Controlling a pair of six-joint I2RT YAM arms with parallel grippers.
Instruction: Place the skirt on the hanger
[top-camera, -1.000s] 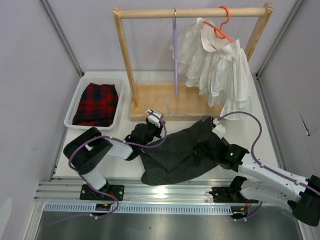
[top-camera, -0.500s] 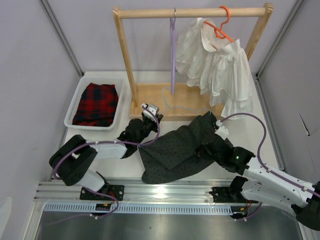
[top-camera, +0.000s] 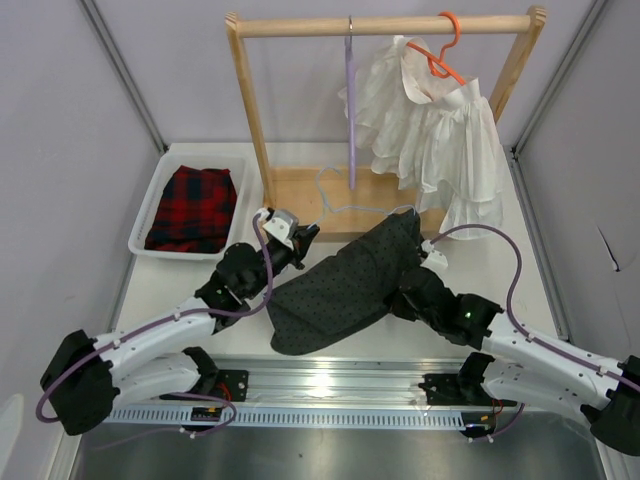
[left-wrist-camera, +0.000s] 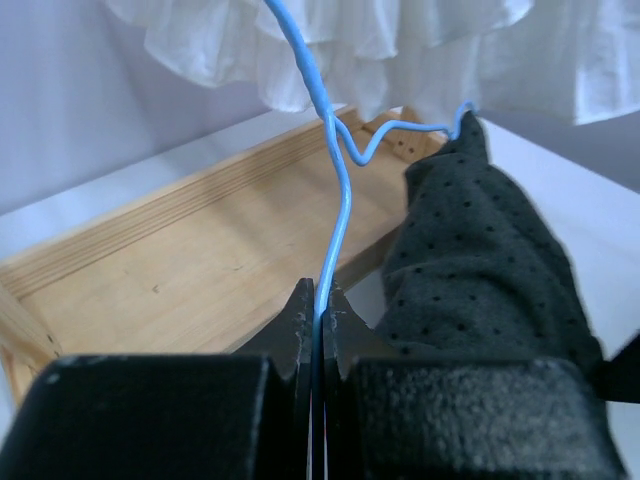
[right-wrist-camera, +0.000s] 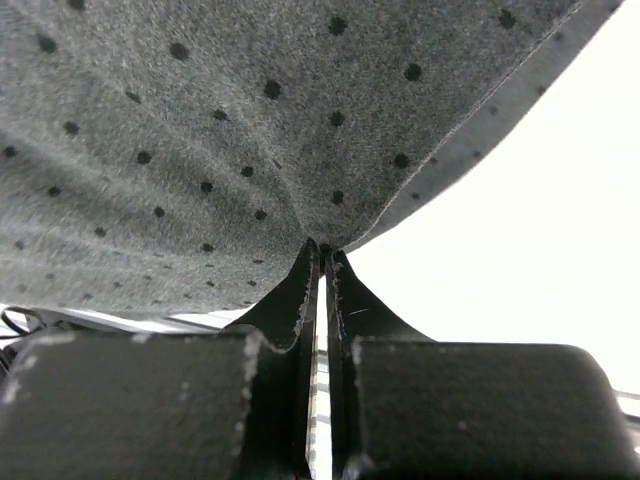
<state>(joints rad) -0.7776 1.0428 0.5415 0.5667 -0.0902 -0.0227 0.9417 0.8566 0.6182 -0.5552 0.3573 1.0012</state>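
Note:
The dark dotted skirt (top-camera: 335, 285) hangs bunched between both arms above the table. In the left wrist view my left gripper (left-wrist-camera: 320, 296) is shut on the thin pale-blue wire of the hanger (left-wrist-camera: 340, 200). The far end of the wire disappears into the top corner of the skirt (left-wrist-camera: 480, 260). From above, the left gripper (top-camera: 298, 238) sits at the skirt's upper left, with the hanger (top-camera: 333, 203) in front of the rack's base. My right gripper (top-camera: 398, 298) is at the skirt's right edge. Its fingertips (right-wrist-camera: 322, 250) pinch a fold of the skirt (right-wrist-camera: 250, 130).
A wooden rack (top-camera: 250, 120) stands at the back. On its rail hang a lilac hanger (top-camera: 350, 100) and a white ruffled garment (top-camera: 440, 130) on an orange hanger (top-camera: 445, 45). A white bin (top-camera: 150, 215) at the left holds a red plaid garment (top-camera: 195, 205).
The left arm has stretched out and drawn leftward with the hanger wire. The skirt has gathered up off the table and shifted left and toward the rack. The right gripper has barely moved.

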